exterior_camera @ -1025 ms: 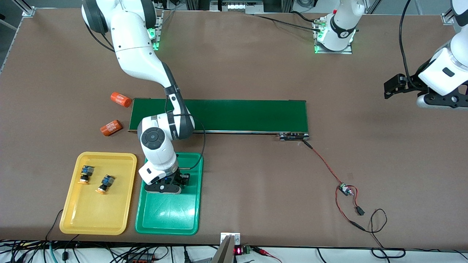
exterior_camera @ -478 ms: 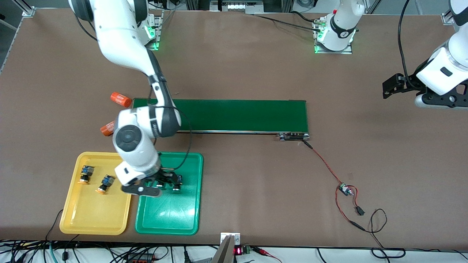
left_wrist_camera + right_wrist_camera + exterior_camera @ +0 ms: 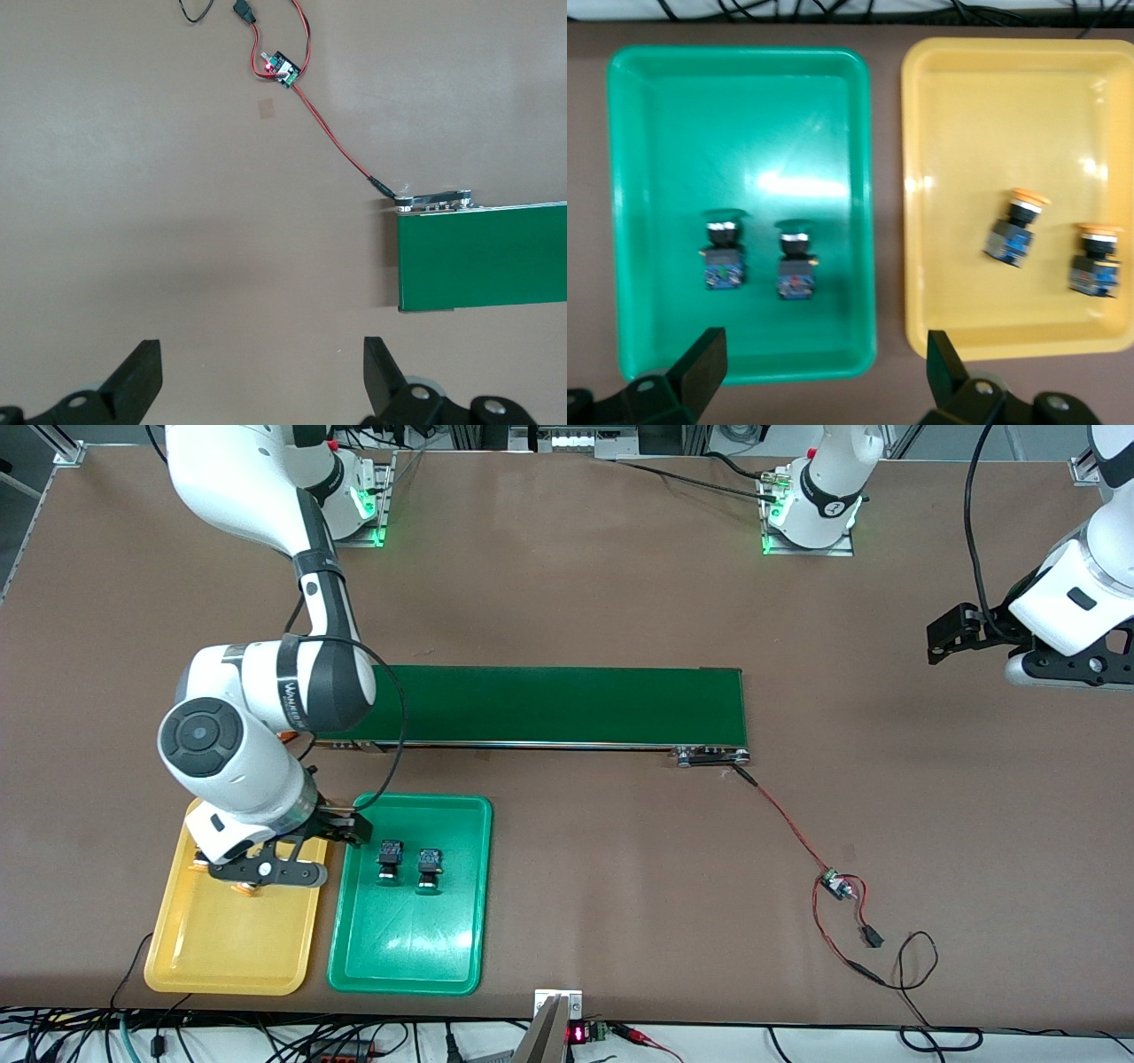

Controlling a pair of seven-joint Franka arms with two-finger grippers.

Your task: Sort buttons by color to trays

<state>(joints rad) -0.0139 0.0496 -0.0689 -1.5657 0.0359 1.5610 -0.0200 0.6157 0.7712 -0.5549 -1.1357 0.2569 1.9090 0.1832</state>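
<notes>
Evidently the sorting looks finished: both green-capped buttons (image 3: 389,862) (image 3: 429,866) lie side by side in the green tray (image 3: 403,957), and the two orange-capped buttons (image 3: 1016,228) (image 3: 1096,258) lie in the yellow tray (image 3: 221,957). The right gripper (image 3: 266,865) hangs over the yellow tray with its fingers spread wide and nothing between them, hiding those orange-capped buttons from the front camera. The left gripper (image 3: 952,638) waits open and empty over bare table at the left arm's end, well apart from the dark-green conveyor belt (image 3: 567,704). What remains, I judge, is a clean retreat: lift the right gripper straight up before swinging it away, so that neither finger clips a tray rim or nudges a button, and leave the fingers apart
</notes>
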